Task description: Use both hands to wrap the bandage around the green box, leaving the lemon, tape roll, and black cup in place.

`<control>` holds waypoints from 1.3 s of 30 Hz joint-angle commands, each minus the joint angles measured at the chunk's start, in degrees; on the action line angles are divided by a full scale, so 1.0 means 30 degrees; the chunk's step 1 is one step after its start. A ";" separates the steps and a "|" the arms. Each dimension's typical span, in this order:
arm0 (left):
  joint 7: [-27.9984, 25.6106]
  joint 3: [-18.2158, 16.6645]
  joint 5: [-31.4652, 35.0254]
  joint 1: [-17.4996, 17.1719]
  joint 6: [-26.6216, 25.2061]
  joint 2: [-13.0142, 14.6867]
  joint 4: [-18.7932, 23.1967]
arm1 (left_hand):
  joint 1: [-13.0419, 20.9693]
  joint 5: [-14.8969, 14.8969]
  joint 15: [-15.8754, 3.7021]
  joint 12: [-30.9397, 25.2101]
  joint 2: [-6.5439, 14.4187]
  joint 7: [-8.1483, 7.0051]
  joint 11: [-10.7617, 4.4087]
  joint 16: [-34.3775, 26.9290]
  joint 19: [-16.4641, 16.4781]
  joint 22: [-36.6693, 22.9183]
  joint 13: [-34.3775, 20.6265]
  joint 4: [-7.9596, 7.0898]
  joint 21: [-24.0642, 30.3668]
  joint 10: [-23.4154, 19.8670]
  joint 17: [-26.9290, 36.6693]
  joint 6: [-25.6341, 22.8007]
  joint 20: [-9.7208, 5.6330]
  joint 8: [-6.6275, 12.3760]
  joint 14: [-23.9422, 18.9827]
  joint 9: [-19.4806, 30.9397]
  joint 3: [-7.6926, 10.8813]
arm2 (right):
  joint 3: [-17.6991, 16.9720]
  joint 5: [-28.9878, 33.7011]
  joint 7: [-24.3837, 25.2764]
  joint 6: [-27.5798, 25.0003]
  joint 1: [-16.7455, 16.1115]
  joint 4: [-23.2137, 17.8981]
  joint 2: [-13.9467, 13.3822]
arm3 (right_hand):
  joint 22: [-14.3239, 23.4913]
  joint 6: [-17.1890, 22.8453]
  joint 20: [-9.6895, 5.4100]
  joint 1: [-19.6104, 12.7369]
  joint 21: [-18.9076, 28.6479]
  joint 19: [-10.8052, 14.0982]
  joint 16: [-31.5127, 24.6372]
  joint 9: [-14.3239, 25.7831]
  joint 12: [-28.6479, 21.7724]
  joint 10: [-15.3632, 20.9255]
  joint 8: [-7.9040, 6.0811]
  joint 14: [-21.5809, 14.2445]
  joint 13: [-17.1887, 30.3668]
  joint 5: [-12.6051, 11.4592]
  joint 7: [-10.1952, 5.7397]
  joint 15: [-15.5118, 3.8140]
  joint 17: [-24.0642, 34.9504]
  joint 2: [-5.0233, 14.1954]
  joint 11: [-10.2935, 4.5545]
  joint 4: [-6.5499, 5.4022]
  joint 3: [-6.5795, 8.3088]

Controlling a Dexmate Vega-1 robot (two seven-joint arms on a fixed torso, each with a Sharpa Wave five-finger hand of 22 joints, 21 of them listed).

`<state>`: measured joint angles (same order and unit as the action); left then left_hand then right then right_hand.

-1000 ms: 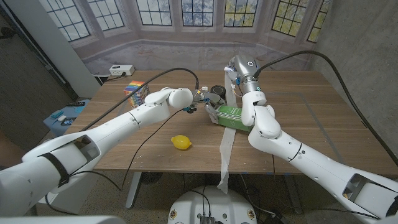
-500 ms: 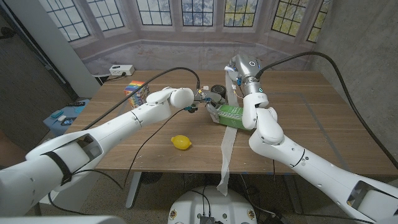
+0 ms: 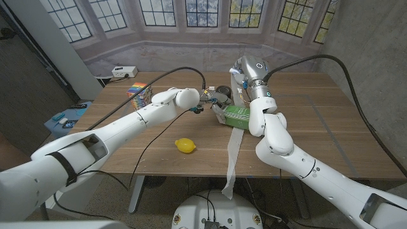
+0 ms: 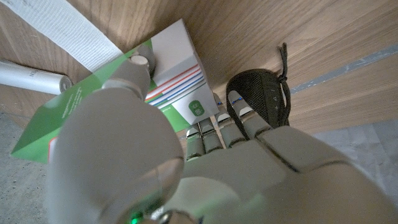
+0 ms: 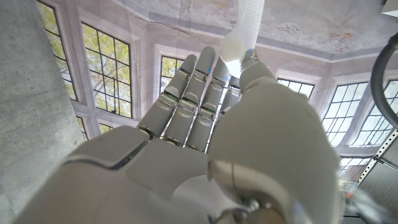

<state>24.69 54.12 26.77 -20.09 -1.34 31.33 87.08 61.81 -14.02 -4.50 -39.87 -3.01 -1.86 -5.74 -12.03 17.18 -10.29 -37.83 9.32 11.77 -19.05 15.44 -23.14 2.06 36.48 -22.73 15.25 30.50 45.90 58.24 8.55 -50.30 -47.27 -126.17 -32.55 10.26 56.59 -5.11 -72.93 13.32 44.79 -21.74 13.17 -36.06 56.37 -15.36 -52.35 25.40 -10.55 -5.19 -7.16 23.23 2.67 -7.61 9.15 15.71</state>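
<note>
The green box (image 3: 238, 115) lies tilted at mid-table; my left hand (image 3: 205, 100) grips its left end, thumb on its top face (image 4: 81, 106) and fingers at the white end. My right hand (image 3: 243, 70) is raised above the box and pinches the white bandage (image 5: 239, 40) between fingertips and thumb. From there the bandage (image 3: 232, 149) runs down under the box and hangs off the table's front edge. The black cup (image 3: 222, 93) (image 4: 258, 99) stands just behind the box. The lemon (image 3: 185, 145) lies nearer the front.
A colourful box (image 3: 138, 92) stands at the table's (image 3: 318, 127) left side. A white power strip (image 3: 124, 71) lies behind the table's far left corner. Black cables trail from both arms over the tabletop.
My right arm has shifted slightly to the right with the bandage still held high. The left hand and the box's end have edged a little to the right. The lemon has stayed put.
</note>
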 commanded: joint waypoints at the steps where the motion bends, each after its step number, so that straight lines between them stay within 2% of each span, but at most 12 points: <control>1: -0.0012 0.0164 0.0003 0.0384 0.0166 -0.0203 -0.0322 | -0.0204 -0.0109 0.0126 -0.0056 0.1383 -0.0088 -0.0975 0.0074 -0.0056 -0.0040 -0.0088 -0.0143 0.0020 -0.1109 0.0029 -0.1475 0.0015 0.3368 0.0023 0.0011 0.0019 | -0.0351 0.1152 -0.0846 -0.0196 -0.1082 -0.0992 0.0150 | 0.0108 0.0070 -0.0559 -0.0397 0.0130 0.0186 0.0037 0.0091 -0.0066 0.0457 0.0035 -0.0258 0.0060 -0.0089 -0.0009 -0.2184 0.0050 0.0215 -0.0327 -0.0004 -0.0042; 14: -0.0011 0.0230 0.0149 0.0521 0.0057 -0.0240 -0.0215 | -0.0208 -0.0144 0.0110 -0.0054 0.1377 -0.0064 -0.0903 0.0079 -0.0056 -0.0041 -0.0097 -0.0125 0.0024 -0.1142 0.0014 -0.1464 0.0016 0.3442 0.0007 -0.0012 0.0009 | -0.0772 0.2241 -0.1457 -0.0086 -0.2537 -0.1985 0.0295 | 0.0107 0.0144 -0.0547 -0.0427 0.0132 0.0185 0.0090 0.0099 -0.0047 0.0456 0.0047 -0.0313 0.0114 -0.0079 0.0012 -0.2156 0.0114 0.0226 -0.0268 -0.0021 -0.0131; 23: -0.0006 0.0393 0.0158 0.0759 0.0365 -0.0515 -0.0541 | -0.0240 -0.0169 0.0106 -0.0048 0.1390 -0.0060 -0.0906 0.0091 -0.0057 -0.0042 -0.0102 -0.0138 0.0026 -0.1149 0.0003 -0.1464 0.0013 0.3478 0.0013 -0.0035 0.0011 | -0.0997 0.3365 -0.1985 -0.0287 -0.3665 -0.2691 0.0712 | 0.0107 0.0122 -0.0540 -0.0479 0.0136 0.0195 0.0138 0.0106 -0.0013 0.0479 0.0083 -0.0337 0.0103 -0.0080 0.0062 -0.2183 0.0151 0.0263 -0.0309 -0.0017 -0.0163; 39: 0.0108 0.0357 0.0294 0.0759 0.0125 -0.0448 0.0019 | -0.0236 -0.0208 0.0134 -0.0034 0.1448 -0.0061 -0.0882 0.0085 -0.0054 -0.0042 -0.0103 -0.0127 0.0030 -0.1158 0.0001 -0.1444 0.0023 0.3542 -0.0002 -0.0066 0.0023 | -0.1499 0.4912 -0.2852 0.0111 -0.5523 -0.3549 0.1467 | 0.0105 0.0184 -0.0529 -0.0535 0.0136 0.0193 0.0236 0.0116 0.0027 0.0500 0.0109 -0.0367 0.0132 -0.0077 0.0068 -0.2166 0.0217 0.0282 -0.0265 -0.0022 -0.0243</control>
<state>24.80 55.16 27.38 -17.91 -0.58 30.01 86.09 61.81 -14.36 -4.50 -39.49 -3.01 -1.85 -5.65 -12.03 17.19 -10.26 -37.84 9.07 11.76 -19.15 15.45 -23.14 2.05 36.49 -22.72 14.85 30.26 42.37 69.47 1.74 -50.84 -60.05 -134.98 -29.56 10.26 56.58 -5.11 -73.15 13.32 44.79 -21.30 13.18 -35.84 56.37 -15.24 -53.04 25.62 -10.56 -5.20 -7.44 23.76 2.89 -7.60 9.15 15.07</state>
